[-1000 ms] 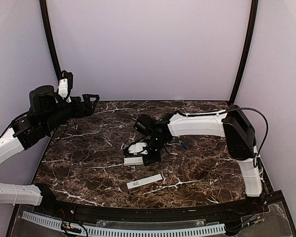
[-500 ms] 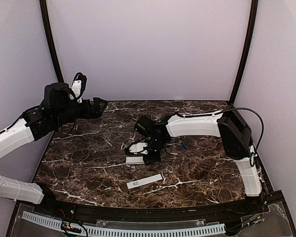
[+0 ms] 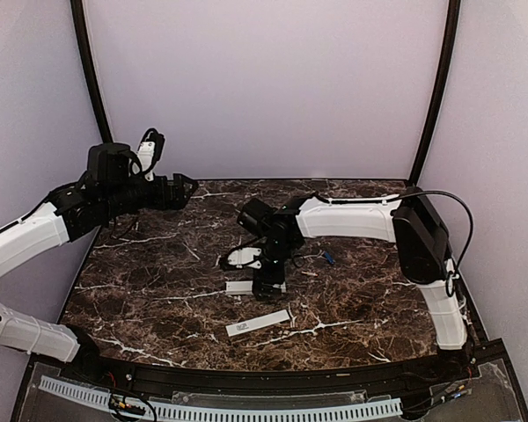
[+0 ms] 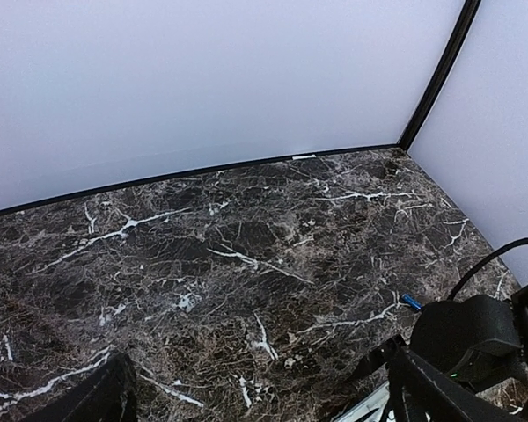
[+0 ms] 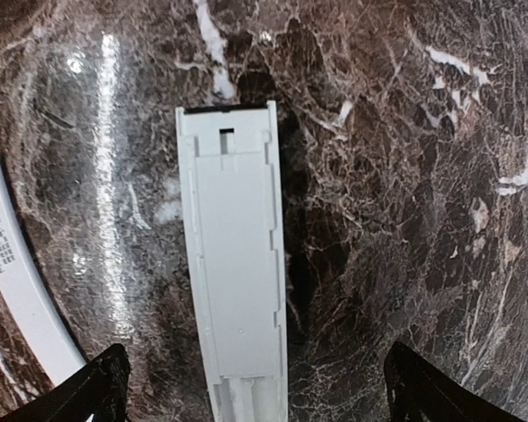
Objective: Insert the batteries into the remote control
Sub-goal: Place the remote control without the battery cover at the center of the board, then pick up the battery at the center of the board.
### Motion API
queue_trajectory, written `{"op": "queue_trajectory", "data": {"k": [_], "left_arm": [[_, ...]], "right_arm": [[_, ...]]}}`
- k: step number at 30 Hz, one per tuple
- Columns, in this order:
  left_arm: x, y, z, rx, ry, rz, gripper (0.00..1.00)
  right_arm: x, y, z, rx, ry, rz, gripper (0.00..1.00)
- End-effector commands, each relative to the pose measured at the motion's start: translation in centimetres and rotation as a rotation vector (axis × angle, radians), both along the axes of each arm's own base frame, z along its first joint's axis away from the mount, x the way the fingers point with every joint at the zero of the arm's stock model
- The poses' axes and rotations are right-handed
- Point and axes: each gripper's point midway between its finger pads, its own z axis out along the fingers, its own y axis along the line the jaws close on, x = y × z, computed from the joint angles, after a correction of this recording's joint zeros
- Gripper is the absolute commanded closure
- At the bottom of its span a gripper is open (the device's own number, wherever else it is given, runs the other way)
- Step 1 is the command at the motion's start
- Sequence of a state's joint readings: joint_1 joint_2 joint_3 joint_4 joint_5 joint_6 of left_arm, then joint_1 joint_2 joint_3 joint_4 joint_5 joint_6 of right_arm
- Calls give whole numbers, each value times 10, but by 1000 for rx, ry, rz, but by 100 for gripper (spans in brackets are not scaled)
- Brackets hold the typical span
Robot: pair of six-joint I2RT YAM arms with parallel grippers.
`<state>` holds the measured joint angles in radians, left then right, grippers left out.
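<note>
Found a dark marbled table (image 3: pixel 141 290) carrying every task item. Noted the right arm (image 3: pixel 352 220) stretched across to mid-table with its wrist turned straight down, and the left arm (image 3: pixel 35 237) raised over the back left corner, away from the work. Found the right hand (image 3: pixel 269 281) poised directly over the remote, its fingers (image 5: pixel 97 387) spread wide to either side and gripping nothing. Found the left hand (image 3: pixel 183 186) likewise wide open and empty, facing the back right corner. Located the remote (image 5: pixel 233 264) lying flat at mid-table, recessed face up, with no cells seen in the part in view. Noted a thin white strip (image 3: pixel 258 323) with a dark label nearer the bases, apart from the remote; judged to be the cover. Located one blue battery (image 3: pixel 328 258) loose to the right of the remote, near but not touching; could not make out a second. Judged an early stage: loading not begun, remote being lined up for a grasp. Next move calls for closing squarely on the long edges, then a fine pinch on a small piece apt to roll.
</note>
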<state>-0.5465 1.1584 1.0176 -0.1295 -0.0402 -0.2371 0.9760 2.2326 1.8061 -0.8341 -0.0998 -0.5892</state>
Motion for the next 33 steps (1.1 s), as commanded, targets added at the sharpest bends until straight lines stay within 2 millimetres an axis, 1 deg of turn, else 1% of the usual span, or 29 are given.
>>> {"op": "queue_trajectory", "data": {"k": [1, 3, 4, 6, 7, 8, 9, 10, 11, 12, 13, 14, 16, 19, 21, 23, 25, 27, 28, 30, 33], "left_arm": [[4, -6, 2, 12, 8, -46, 1], [6, -10, -2, 14, 19, -65, 1], [8, -9, -3, 15, 20, -65, 1], [11, -10, -4, 21, 21, -71, 1], [13, -11, -5, 26, 16, -76, 1], [15, -10, -5, 28, 11, -74, 1], [18, -11, -7, 30, 7, -76, 1], [20, -9, -8, 30, 7, -71, 1], [23, -10, -11, 27, 13, -73, 1], [27, -6, -12, 23, 19, -64, 1], [29, -7, -17, 12, 37, -66, 1], [33, -3, -20, 7, 47, -56, 1], [37, -1, -27, -7, 71, -52, 1], [39, 1, -35, -13, 88, -43, 1], [40, 3, -37, -12, 90, -41, 1], [40, 3, -38, -11, 94, -41, 1], [40, 2, -40, -11, 98, -47, 1], [41, 1, -41, -13, 102, -53, 1], [41, 0, -41, -14, 101, -57, 1], [40, 1, -41, -12, 101, -57, 1], [41, 1, -41, -11, 102, -57, 1]], "right_arm": [[2, 13, 74, 177, -7, -34, 1], [5, 13, 104, 269, 10, -84, 1], [10, 10, 119, 319, 14, -124, 2], [35, -6, 141, 393, 3, -280, 1], [50, -19, 149, 417, -2, -376, 2], [64, -34, 155, 432, 2, -475, 8], [77, -50, 153, 420, 7, -572, 23], [89, -68, 146, 391, 6, -676, 34], [97, -85, 134, 341, 1, -763, 45], [100, -101, 121, 277, 1, -825, 52], [99, -113, 106, 212, 11, -854, 56], [92, -123, 90, 140, 35, -866, 59], [78, -130, 64, 43, 92, -858, 65], [58, -133, 37, -33, 143, -812, 66], [48, -133, 27, -52, 151, -765, 64], [41, -130, 19, -67, 145, -718, 59], [38, -127, 9, -82, 141, -684, 54], [37, -128, -2, -100, 147, -676, 54], [37, -129, -9, -118, 152, -675, 54], [37, -130, -17, -137, 157, -674, 57], [36, -133, -24, -157, 156, -669, 62]]}}
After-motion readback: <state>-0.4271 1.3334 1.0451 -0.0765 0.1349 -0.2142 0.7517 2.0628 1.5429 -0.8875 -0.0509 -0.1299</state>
